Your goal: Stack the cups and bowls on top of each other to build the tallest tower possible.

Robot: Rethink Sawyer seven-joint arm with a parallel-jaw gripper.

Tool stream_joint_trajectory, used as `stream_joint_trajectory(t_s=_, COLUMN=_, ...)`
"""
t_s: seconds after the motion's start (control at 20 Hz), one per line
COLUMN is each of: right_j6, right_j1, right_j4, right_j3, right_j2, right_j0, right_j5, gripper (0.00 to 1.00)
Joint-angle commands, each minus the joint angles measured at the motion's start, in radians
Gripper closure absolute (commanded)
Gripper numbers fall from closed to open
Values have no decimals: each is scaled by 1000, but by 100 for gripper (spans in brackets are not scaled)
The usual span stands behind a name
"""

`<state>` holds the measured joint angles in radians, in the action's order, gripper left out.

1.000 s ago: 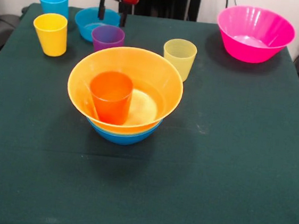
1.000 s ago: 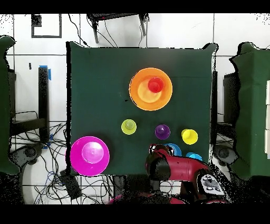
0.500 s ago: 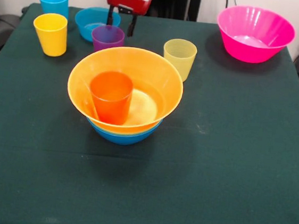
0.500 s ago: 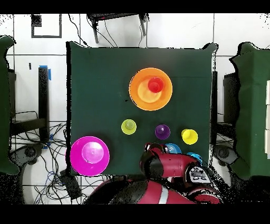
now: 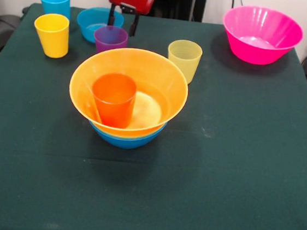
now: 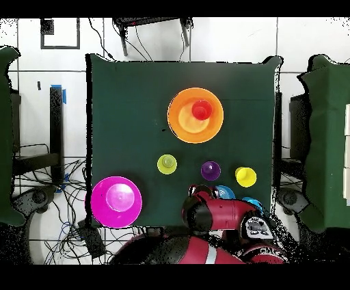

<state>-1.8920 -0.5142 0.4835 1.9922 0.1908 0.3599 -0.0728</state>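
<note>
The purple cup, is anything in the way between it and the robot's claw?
Nothing visible is. The gripper hangs open just behind and above the small translucent purple plastic cup. The shallow blue plastic bowl sits off to one side, not between them.

This looks like a robotics lab. A table (image 6: 123, 123) draped in dark green cloth stands on a pale tiled floor (image 6: 232, 37), with loose cables (image 6: 72, 226) trailing around it and the red robot arm (image 6: 219, 219) mounted at one side. Bright plastic cups and bowls serve as test props, and more green-covered stations (image 6: 328, 137) flank it.
</note>
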Motion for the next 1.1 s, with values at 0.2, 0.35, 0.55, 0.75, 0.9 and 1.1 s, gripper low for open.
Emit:
stream_joint_trajectory(t_s=0.2, right_j6=-106, right_j1=-10, right_j4=-3, right_j3=-36, right_j2=-122, right_j0=38, right_j5=-7, gripper=0)
stream_joint_trajectory(t_s=0.35, right_j6=-108, right_j1=5, right_j4=-1, right_j3=-36, right_j2=-135, right_j0=56, right_j5=-14, gripper=0)
stream_joint_trajectory(t_s=0.55, right_j6=-104, right_j1=10, right_j4=1, right_j3=-45, right_j2=-119, right_j0=39, right_j5=-20, gripper=0)
stream_joint_trajectory(t_s=0.75, right_j6=-116, right_j1=37, right_j4=-4, right_j3=-57, right_j2=-68, right_j0=-3, right_j5=-70, gripper=0)
stream_joint_trajectory(t_s=0.9, right_j6=-125, right_j1=53, right_j4=-10, right_j3=-54, right_j2=-76, right_j0=-1, right_j5=-80, gripper=0)
stream_joint_trajectory(t_s=1.1, right_j6=-134, right_j1=89, right_j4=-14, right_j3=-59, right_j2=-63, right_j0=-8, right_j5=-115, gripper=0)
